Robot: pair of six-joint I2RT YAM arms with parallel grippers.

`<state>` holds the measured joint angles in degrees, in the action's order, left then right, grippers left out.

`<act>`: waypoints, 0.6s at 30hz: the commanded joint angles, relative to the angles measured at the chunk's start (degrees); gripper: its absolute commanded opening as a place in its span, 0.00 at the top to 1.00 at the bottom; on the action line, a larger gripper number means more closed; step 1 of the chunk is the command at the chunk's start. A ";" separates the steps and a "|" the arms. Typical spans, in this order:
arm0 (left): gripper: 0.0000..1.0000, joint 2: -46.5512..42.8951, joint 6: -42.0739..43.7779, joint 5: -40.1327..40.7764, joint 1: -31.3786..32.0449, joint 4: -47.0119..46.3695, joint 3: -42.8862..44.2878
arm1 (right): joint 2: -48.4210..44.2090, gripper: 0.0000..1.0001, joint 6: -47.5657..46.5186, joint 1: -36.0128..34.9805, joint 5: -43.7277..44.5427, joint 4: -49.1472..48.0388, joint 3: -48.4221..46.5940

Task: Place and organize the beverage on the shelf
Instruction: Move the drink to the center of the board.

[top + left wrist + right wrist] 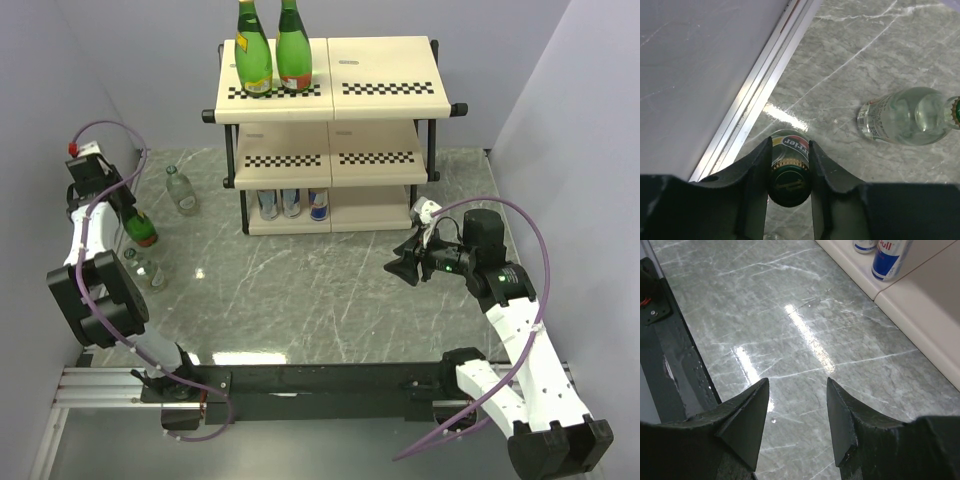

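Observation:
The shelf point(385, 95) stands at the back, and two green bottles point(253, 55) stand on the left of its top board. Several cans point(292, 203) stand on its bottom board. My left gripper point(130, 213) is at the far left, shut on the neck of a green Perrier bottle point(143, 232). The left wrist view shows the fingers point(757, 165) pressed to both sides of the bottle's cap point(789, 182). My right gripper point(395, 265) is open and empty, high over the table to the right of the shelf's front; its jaws point(797, 385) stand wide apart.
Two clear glass bottles point(180, 190) point(150, 270) stand near the green one, and one shows in the left wrist view point(905, 117). The grey wall point(700, 60) is close on the left. A Red Bull can point(890, 257) and the shelf's bottom board point(920, 315) lie ahead of the right gripper.

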<state>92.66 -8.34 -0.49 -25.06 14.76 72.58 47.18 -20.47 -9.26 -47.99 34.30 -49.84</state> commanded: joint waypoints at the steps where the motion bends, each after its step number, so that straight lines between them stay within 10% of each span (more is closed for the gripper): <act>1: 0.83 0.76 0.61 0.32 0.63 0.26 2.83 | 0.11 0.43 -0.36 -0.41 0.17 -1.35 -2.27; 4: 0.99 -0.72 0.43 0.32 1.33 -0.87 1.52 | 0.19 0.43 -0.54 -0.41 0.17 -1.26 -2.27; 18: 0.99 -15.40 -1.76 4.01 10.38 -2.11 -5.69 | -0.07 0.43 -0.54 -0.50 0.26 -1.35 -2.27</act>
<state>84.40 -8.69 2.83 -15.25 17.69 66.46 47.44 -20.49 -9.26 -47.79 34.30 -49.87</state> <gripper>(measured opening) 0.374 0.567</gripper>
